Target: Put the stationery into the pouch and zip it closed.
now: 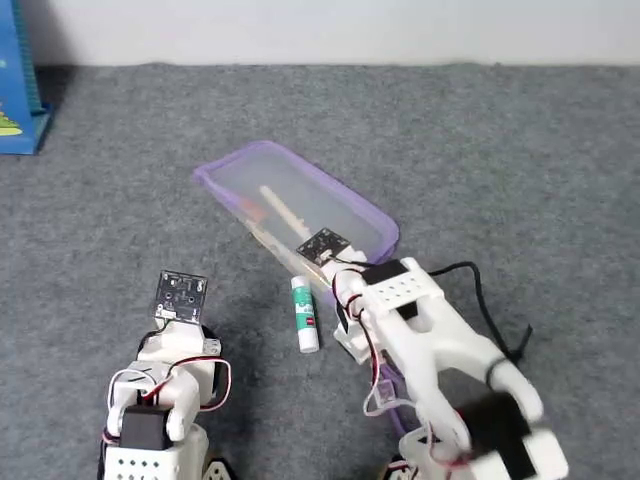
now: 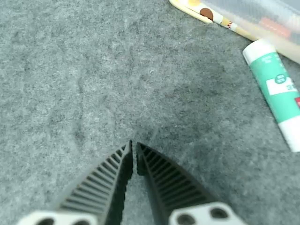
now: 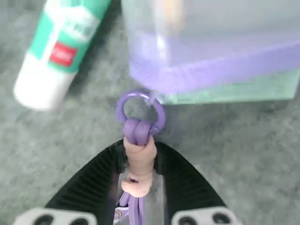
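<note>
Closest to you, your left tool [image 2: 133, 147] has its fingers pressed together with nothing in them, hanging over bare grey counter [image 1: 480, 150]. Your right tool [image 3: 139, 150] is next to it, pinching the purple zipper pull [image 3: 139, 133] at the pouch's near end. Between the two arms the glue stick [image 1: 304, 313] is lying on the counter just beside the pouch [image 1: 250, 175], not inside it. The pouch itself runs diagonally away from you, see-through with purple trim, and there's a pencil [image 1: 283, 212] lying inside. Way back in the far left corner sits a blue box [image 1: 15, 80].
</note>
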Tool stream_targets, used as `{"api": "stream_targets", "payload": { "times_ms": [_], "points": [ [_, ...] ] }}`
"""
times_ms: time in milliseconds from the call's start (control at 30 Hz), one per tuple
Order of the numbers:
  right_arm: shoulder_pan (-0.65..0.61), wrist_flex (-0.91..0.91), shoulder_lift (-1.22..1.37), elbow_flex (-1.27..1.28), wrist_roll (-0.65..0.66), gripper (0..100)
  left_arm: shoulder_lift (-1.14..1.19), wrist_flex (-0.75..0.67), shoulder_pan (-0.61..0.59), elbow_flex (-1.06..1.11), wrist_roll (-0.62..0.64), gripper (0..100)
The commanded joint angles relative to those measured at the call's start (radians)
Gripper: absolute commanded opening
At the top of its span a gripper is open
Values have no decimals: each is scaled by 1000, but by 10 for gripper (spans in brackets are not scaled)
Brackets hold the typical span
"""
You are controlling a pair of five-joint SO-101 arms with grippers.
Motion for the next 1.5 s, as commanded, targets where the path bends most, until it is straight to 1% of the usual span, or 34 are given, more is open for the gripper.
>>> {"api": "stream_targets", "payload": {
  "times_ms": [0, 100, 233, 333, 433, 600, 700, 900, 1033, 1333, 1400, 1467],
  "points": [
    [-7, 96, -206, -5, -8, 9, -12, 3, -6, -7, -6, 13],
    [-8, 162, -361, -5, -9, 9, -12, 3, -6, -7, -6, 13],
    [-8, 183, -522, -5, -14, 9, -12, 3, -6, -7, -6, 13],
    [-10, 183, -610, -5, -81, 9, -12, 3, -6, -7, -6, 13],
    [-64, 185, -667, -3, -100, 9, -12, 3, -6, -7, -6, 13],
    [-177, 197, -722, -5, -100, 9, -12, 3, -6, -7, -6, 13],
    [-211, 191, -756, -5, -98, 9, -12, 3, -6, -7, -6, 13],
    [-217, 191, -831, -5, -17, 9, -12, 3, -2, -7, -6, 13],
    [-217, 189, -877, -5, 8, 9, -12, 3, 0, -7, -6, 13],
    [-214, 197, -898, -3, 3, 9, -14, -11, 2, -15, -8, 13],
    [-214, 197, -898, -3, 2, 9, -14, -43, -11, -51, -11, 13],
    [-217, 197, -898, -3, 0, 9, -14, -37, -40, -79, -18, 13]
  ]
}}
